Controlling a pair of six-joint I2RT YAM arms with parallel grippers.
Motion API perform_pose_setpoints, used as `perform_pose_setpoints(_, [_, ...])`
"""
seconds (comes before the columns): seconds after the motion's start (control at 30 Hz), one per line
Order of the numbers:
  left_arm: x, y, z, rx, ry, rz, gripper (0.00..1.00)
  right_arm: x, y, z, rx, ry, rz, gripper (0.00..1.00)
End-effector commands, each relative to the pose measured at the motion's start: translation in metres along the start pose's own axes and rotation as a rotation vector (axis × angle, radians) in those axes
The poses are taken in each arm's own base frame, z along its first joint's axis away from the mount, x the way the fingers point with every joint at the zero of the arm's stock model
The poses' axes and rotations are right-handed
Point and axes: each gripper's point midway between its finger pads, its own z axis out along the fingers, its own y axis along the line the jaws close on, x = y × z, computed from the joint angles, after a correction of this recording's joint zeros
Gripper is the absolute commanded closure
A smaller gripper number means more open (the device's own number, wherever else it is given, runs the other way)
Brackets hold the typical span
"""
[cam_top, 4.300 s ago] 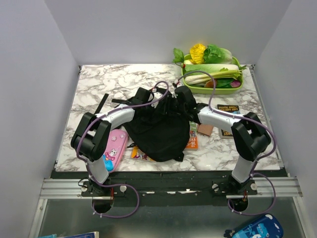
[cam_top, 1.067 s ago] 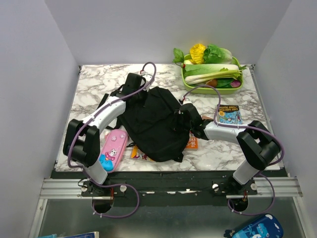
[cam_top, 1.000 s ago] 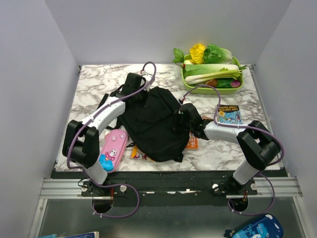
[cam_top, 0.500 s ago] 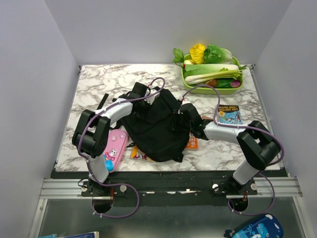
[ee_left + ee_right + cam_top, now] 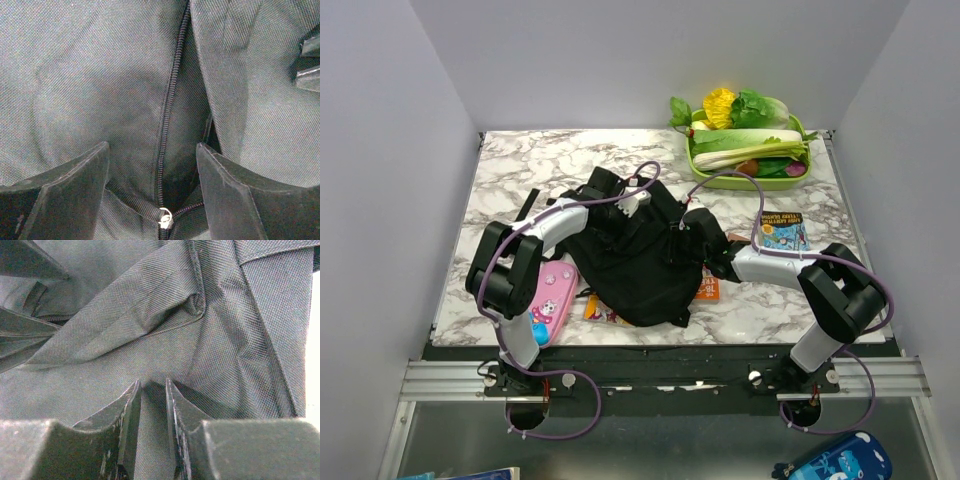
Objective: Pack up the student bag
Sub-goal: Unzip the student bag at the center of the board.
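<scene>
The student bag (image 5: pixel 630 275), a soft black backpack, lies crumpled in the middle of the marble table (image 5: pixel 520 170). My left gripper (image 5: pixel 638 205) hovers over its upper part, open. In the left wrist view its fingers (image 5: pixel 70 190) straddle the bag's zipper line (image 5: pixel 172 90). A small silver zipper pull (image 5: pixel 164 218) lies between them, untouched. My right gripper (image 5: pixel 682 228) is at the bag's right edge. In the right wrist view the right gripper (image 5: pixel 152 385) stands narrowly apart with the black fabric (image 5: pixel 210 340) showing between its jaws.
A pink pencil case (image 5: pixel 550 300) lies left of the bag. An orange book (image 5: pixel 709 285) shows at the bag's right edge, and another book (image 5: pixel 781 231) lies farther right. A green tray (image 5: pixel 760 184) of vegetables stands at the back right. A black strap (image 5: pixel 528 210) trails left.
My left gripper has let go, opened wide and moved right from the bag's far-left corner to over its zipper. The bag's raised top has dropped. The right arm moved nearer to me and lower.
</scene>
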Motion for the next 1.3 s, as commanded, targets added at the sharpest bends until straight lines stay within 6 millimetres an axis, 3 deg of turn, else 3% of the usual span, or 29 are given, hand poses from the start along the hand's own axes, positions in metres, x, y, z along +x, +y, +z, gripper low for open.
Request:
perform_pose_setpoints(0.0, [-0.003,0.000,0.003,-0.051,-0.027,-0.004,0.21,0.044,-0.023,-0.002,0.064,0.130,-0.029,0.64])
perform_pose_setpoints(0.17, [-0.006,0.007,0.016,-0.138,-0.021,0.046,0.17,0.044,-0.023,-0.001,0.063,0.130,-0.032,0.64])
perform_pose_setpoints(0.23, [0.001,0.016,0.021,-0.205,0.006,0.058,0.18,0.046,-0.018,-0.002,0.038,0.142,-0.030,0.65])
perform_pose_setpoints(0.37, [0.001,0.039,0.023,-0.362,-0.001,0.074,0.26,0.046,-0.018,-0.003,0.037,0.140,-0.030,0.66])
perform_pose_setpoints(0.47, [0.009,0.047,0.023,-0.414,0.015,0.087,0.40,0.047,-0.020,-0.004,0.042,0.142,-0.032,0.68])
perform_pose_setpoints(0.57, [0.021,0.051,0.022,-0.437,0.051,0.103,0.63,0.048,-0.021,-0.005,0.045,0.144,-0.030,0.69])
perform_pose_setpoints(0.67, [0.025,0.050,0.020,-0.439,0.064,0.115,0.98,0.048,-0.022,-0.006,0.051,0.142,-0.029,0.71])
perform_pose_setpoints(0.77, [0.021,0.050,0.015,-0.433,0.064,0.103,1.00,0.047,-0.022,-0.007,0.056,0.141,-0.028,0.73])
perform_pose_setpoints(0.87, [0.003,0.047,0.000,-0.393,0.022,0.058,1.00,0.045,-0.027,-0.008,0.084,0.129,-0.027,0.74])
perform_pose_setpoints(0.9, [-0.015,0.044,-0.008,-0.356,-0.025,0.047,1.00,0.045,-0.028,-0.009,0.090,0.129,-0.027,0.74])
perform_pose_setpoints(1.03, [-0.050,0.042,-0.047,-0.259,-0.140,-0.048,1.00,0.045,-0.031,-0.010,0.100,0.125,-0.028,0.75])
perform_pose_setpoints(1.2, [-0.056,0.036,-0.063,-0.158,-0.178,-0.124,1.00,0.038,-0.032,-0.014,0.120,0.106,-0.028,0.74])
perform_pose_setpoints(1.23, [-0.053,0.033,-0.062,-0.144,-0.176,-0.129,1.00,0.033,-0.031,-0.016,0.123,0.093,-0.028,0.72])
perform_pose_setpoints(1.27, [-0.053,0.027,-0.061,-0.117,-0.182,-0.129,1.00,0.027,-0.031,-0.019,0.134,0.077,-0.024,0.63])
